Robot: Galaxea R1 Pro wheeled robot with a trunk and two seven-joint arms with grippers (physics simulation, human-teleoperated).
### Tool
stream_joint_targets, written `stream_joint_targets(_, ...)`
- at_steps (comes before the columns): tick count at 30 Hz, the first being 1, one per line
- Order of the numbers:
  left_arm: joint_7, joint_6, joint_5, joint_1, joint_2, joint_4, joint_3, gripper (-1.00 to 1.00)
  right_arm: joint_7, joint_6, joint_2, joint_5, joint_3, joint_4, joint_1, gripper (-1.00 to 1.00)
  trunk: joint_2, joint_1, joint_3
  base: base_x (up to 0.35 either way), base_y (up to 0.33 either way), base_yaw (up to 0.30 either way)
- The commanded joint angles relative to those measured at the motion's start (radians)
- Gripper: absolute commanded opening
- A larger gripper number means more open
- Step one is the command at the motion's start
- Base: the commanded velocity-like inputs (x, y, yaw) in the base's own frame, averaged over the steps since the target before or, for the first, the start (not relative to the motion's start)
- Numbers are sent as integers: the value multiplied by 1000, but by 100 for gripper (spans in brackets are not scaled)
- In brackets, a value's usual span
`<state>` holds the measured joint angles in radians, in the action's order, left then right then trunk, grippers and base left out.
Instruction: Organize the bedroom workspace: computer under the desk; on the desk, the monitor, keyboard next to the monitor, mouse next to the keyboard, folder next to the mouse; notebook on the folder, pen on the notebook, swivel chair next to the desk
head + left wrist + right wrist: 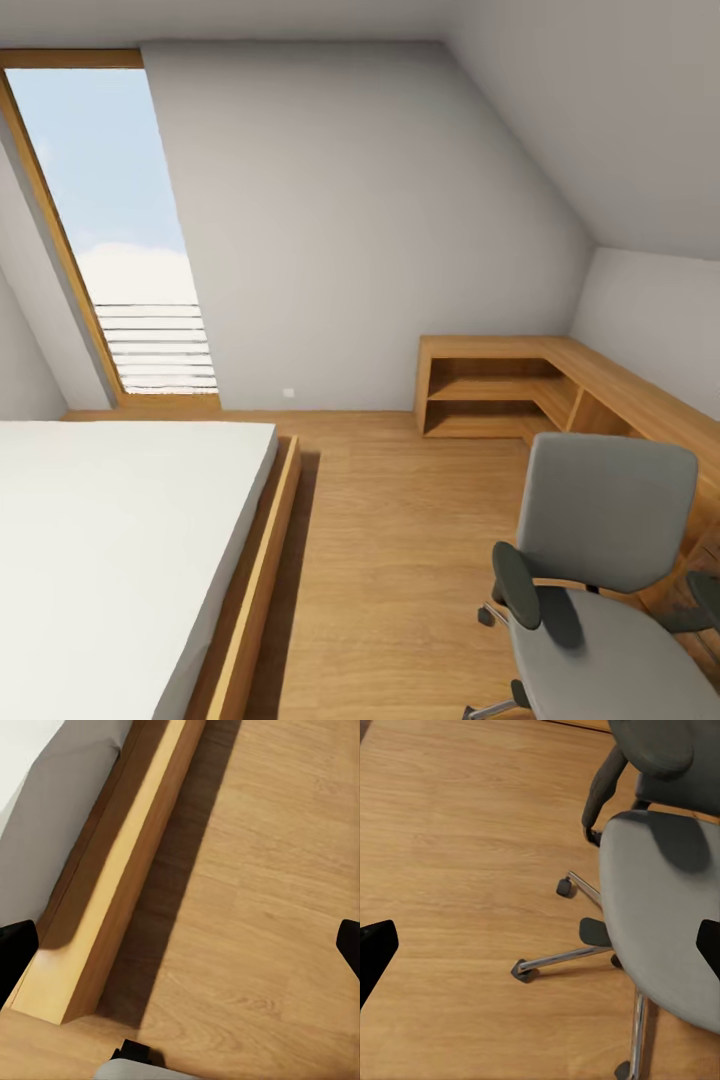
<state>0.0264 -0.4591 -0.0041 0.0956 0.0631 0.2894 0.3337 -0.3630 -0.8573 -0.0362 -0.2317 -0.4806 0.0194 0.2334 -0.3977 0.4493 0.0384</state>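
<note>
swivel chair (660,915) | under right end effector (544,945) | fingers spread, empty

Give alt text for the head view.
A grey swivel chair with an empty seat stands on the wooden floor at lower right, in front of a low wooden shelf unit. A white bed fills the lower left below a tall slanted window.

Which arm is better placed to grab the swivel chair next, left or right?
Probably the right. The swivel chair sits at the head view's right, and the right gripper hangs open above its seat. The left gripper faces the bed frame.
</note>
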Motion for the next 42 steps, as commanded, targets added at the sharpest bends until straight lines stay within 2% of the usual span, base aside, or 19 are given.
stream_joint_targets(1,3,-3,-1,1,0,-4,4,100,-4,-3,-1,-6,-9,2,1,100,-2,1,2,60,10,-9)
stream_joint_targets(17,3,-3,-2,1,0,-13,4,100,-4,-3,-1,-6,-9,2,1,100,-2,1,2,139,11,-1)
stream_joint_targets(42,3,-2,-1,1,1,-13,4,100,-4,-3,-1,-6,-9,2,1,100,-2,1,5,314,0,19)
